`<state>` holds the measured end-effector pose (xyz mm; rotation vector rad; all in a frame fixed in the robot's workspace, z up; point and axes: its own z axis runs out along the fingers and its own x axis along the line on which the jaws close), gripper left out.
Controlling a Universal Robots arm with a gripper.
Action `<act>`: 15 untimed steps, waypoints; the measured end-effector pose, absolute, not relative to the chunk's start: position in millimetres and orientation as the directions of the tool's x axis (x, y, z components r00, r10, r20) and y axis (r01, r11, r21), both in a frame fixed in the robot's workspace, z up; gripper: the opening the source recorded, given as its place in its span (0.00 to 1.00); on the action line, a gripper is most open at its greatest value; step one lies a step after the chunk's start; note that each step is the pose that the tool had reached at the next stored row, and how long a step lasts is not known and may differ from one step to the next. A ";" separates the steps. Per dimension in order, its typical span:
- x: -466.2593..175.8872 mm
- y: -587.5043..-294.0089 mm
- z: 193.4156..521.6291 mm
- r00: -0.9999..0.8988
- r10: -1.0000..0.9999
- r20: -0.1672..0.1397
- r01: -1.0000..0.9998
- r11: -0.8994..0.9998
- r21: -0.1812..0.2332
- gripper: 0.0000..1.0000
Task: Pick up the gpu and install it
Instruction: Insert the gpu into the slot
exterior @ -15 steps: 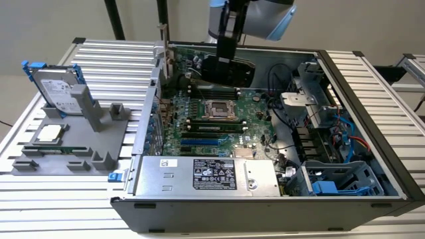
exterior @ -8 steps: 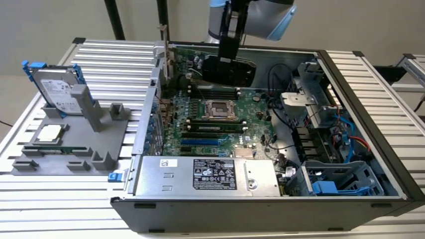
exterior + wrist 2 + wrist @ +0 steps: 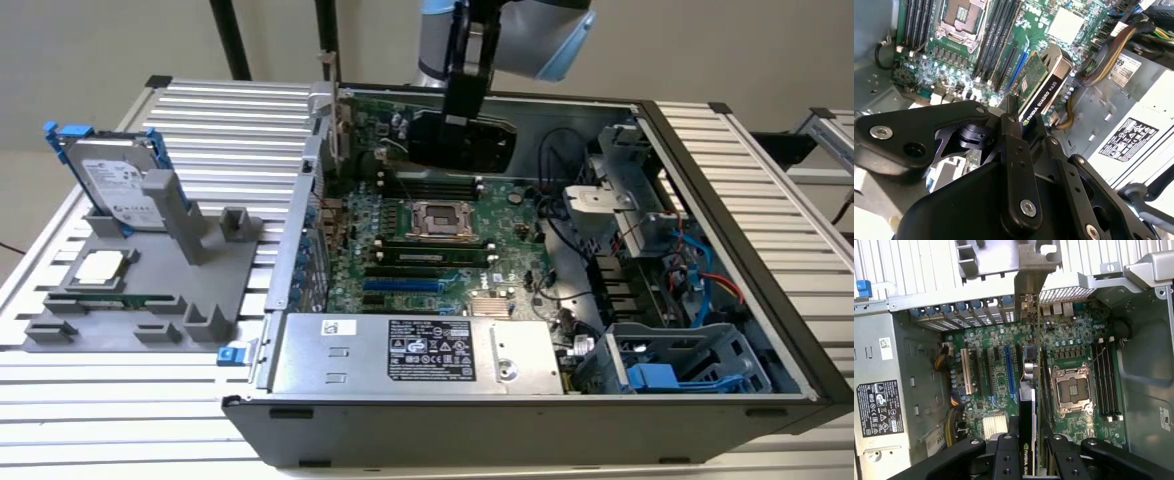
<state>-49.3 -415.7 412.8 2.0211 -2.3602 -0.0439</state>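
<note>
Jaws are closed on the gpu [image 3: 1028,440], holding it near the middle of its length so that the card stands on its edge. In both wrist views the black fingers [image 3: 1004,455] press on the two flat faces of the card. The gripper [image 3: 462,112] hangs above the open computer case [image 3: 747,170], over the far part of the motherboard [image 3: 441,250]. The gpu is in the air above the motherboard and is not seated in any slot; in the first wrist view its silver end bracket [image 3: 1029,295] points to the rear wall of the case, and the card lies in line with the long expansion slots [image 3: 1009,370], between them and the processor socket [image 3: 1070,390]. In the second wrist view the black cooler [image 3: 1046,87] with white print is on one face of the card. Inside the case, the power supply [image 3: 414,350] with a white label sits at the near end of the motherboard. Outside the case, at the exterior view's left, a grey holder [image 3: 147,290] stands on the table [image 3: 80,400] and carries a hard drive [image 3: 114,185] with blue rails.
</note>
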 end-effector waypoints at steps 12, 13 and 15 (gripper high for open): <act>-46.1 -413.8 412.8 -0.099 -0.995 0.007 -0.994 0.099 0.043 0.00; -45.8 -413.6 412.8 -0.095 -0.995 0.007 -0.995 0.095 0.044 0.00; -45.5 -413.5 412.8 -0.089 -0.996 0.007 -0.995 0.089 0.043 0.00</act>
